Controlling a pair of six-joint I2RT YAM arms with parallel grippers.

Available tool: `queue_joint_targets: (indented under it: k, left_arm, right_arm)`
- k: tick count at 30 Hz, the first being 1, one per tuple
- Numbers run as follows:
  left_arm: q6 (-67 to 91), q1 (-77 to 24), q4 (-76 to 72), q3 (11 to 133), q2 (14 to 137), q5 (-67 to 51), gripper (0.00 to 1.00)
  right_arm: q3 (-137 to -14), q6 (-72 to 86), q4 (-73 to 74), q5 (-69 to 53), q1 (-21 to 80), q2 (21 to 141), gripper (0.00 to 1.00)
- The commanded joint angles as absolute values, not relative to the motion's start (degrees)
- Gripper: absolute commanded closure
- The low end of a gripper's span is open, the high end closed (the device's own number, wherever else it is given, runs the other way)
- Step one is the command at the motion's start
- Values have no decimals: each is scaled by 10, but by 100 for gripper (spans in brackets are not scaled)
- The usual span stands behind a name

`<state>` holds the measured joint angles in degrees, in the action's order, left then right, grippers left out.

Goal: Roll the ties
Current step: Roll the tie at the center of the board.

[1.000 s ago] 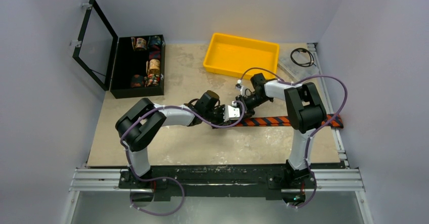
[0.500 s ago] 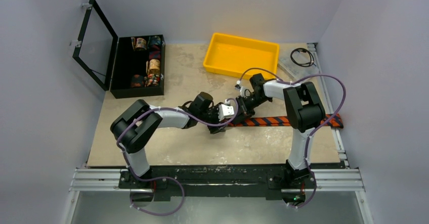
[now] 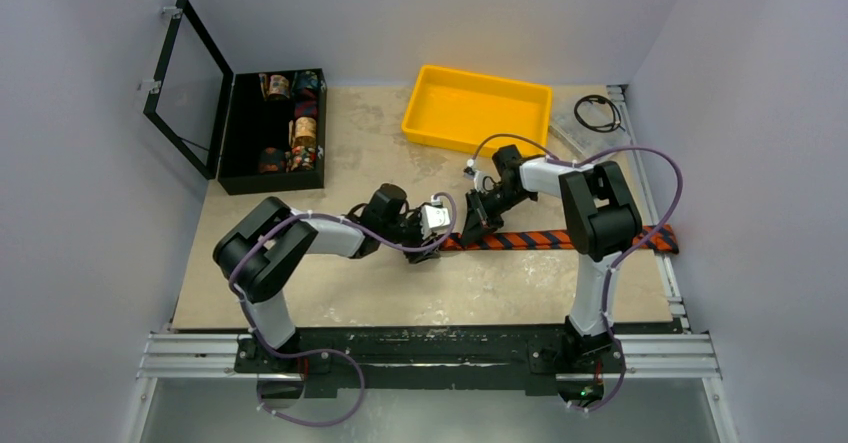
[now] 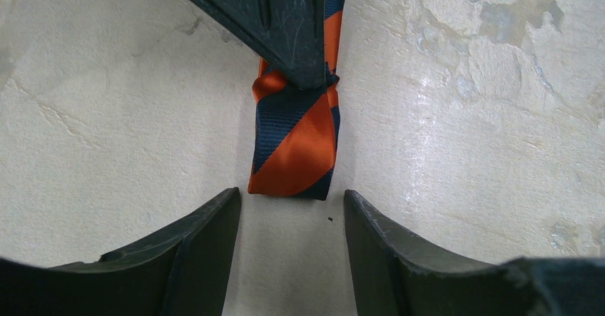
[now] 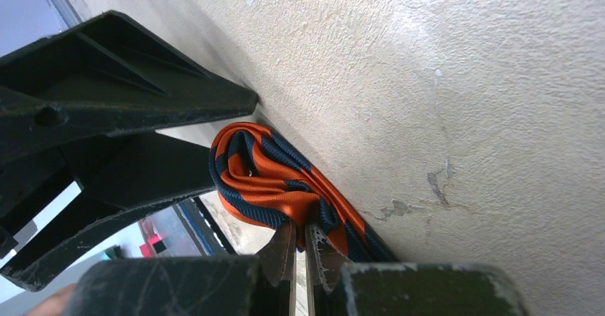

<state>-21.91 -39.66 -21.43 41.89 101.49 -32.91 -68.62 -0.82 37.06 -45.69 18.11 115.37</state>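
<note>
The tie (image 3: 540,239), striped orange and dark navy, lies flat across the table from the middle to the right edge. Its left end is folded over into a small loose loop (image 4: 292,145), also seen in the right wrist view (image 5: 267,177). My right gripper (image 3: 470,227) is shut on this folded end (image 5: 301,239) and presses it on the table. My left gripper (image 3: 445,233) is open and empty, its fingertips (image 4: 214,220) just short of the fold, one on each side and not touching it. The right gripper's finger (image 4: 275,23) shows above the fold.
A yellow tray (image 3: 490,76) stands at the back centre. An open black case (image 3: 270,179) with several patterned fabric rolls sits at the back left, its lid (image 3: 185,83) raised. A black cable (image 3: 598,113) lies at the back right.
My left gripper has drawn back to the left, off the tie's end, and stands open. My right gripper has just closed on the folded end.
</note>
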Motion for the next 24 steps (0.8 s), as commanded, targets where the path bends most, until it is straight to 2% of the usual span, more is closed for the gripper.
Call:
queue_joint_targets:
  k: [1,11,24]
  left_arm:
    - [-238,-404,-254,429,1036,-343,49]
    - [-228,-438,-266,439,992,-352,63]
    - [-163,-460,-270,508,1051,-315,62]
  right_arm:
    - [-682,-44,334,-282,193,1202,100]
    - [-684,-39,333,-269,208,1204,100]
    - [-683,-36,330,-268,209,1205,100]
